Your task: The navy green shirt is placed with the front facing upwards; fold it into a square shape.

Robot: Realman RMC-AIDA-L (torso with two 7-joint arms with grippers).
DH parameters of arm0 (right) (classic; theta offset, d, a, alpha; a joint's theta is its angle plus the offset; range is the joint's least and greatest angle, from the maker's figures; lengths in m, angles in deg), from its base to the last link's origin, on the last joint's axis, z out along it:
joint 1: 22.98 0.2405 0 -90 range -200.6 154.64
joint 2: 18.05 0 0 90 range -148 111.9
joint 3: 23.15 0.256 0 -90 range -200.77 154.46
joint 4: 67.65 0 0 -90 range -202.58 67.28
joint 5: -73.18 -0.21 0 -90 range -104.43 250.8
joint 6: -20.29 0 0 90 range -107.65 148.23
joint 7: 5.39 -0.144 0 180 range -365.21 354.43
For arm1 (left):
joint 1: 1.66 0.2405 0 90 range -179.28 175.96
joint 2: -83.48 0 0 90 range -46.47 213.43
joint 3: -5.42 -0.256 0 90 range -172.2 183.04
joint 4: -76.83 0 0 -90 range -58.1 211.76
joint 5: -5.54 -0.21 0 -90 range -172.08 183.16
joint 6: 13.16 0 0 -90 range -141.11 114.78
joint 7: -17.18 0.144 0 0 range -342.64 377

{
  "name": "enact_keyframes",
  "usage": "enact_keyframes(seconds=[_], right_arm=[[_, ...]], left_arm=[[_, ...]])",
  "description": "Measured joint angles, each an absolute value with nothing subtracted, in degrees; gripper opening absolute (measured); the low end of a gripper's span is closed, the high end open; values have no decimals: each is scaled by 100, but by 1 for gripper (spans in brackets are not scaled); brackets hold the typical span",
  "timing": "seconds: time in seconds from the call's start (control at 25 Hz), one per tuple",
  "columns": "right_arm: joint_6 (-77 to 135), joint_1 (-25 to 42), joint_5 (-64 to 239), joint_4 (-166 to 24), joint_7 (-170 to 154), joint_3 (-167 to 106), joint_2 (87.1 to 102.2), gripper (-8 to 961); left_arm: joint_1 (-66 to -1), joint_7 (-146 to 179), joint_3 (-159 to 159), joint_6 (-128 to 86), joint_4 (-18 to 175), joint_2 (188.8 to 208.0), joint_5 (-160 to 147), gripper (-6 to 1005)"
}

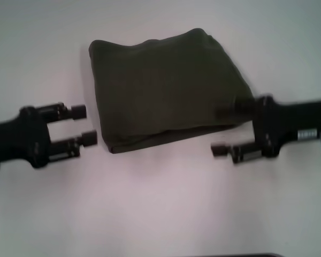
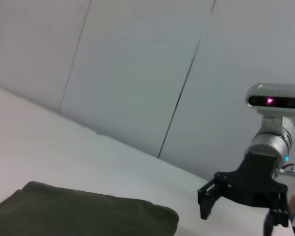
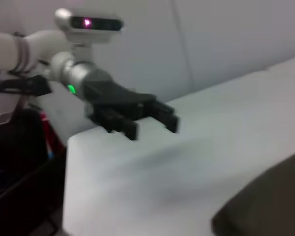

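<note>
The left gripper (image 1: 85,126) stood just left of the navy green shirt (image 1: 166,88), its black fingers (image 1: 77,111) spread and empty. The shirt lay mid-bench, already folded to a thick, roughly square pad of soft matte cotton; likely light, limp and prone to slumping, best pinched at a layered edge. The right gripper (image 1: 224,128), fingers apart, holding nothing, hovered over its near right corner, clear of the smooth pale bench (image 1: 160,214).

A white table (image 1: 160,203) stands before a pale grey panelled wall (image 2: 137,64).
</note>
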State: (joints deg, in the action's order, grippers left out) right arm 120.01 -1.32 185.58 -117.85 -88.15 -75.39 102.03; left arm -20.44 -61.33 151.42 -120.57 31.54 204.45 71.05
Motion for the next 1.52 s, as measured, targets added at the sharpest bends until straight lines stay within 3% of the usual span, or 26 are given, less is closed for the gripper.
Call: enact_keyframes(seconds=[0.08,0.28,0.68,0.88,1.52], right_arm=[[12019,-253,18470,-11503,-8346,-7654,10208,916],[12199,-306,18357,-10661,-7078,-7685,10204,915],[12432,-440,17681,-10008,-5793,-7605,10171,916],[12363,-413,17701,-10001,-5807,-7480,10160,916],[12211,-425,17733,-9707,-5806,-7708,10164,915]], left_arm=[[-1919,-5566,15174,-11933,3462,20520,7106,684],[-1765,-5024,15215,-11715,3818,20618,7064,671],[-1471,-4950,15083,-12178,4025,20336,6912,671],[-1638,-4941,14961,-12406,4249,20187,6813,671],[-1716,-4799,15036,-12262,4396,20252,6717,672]])
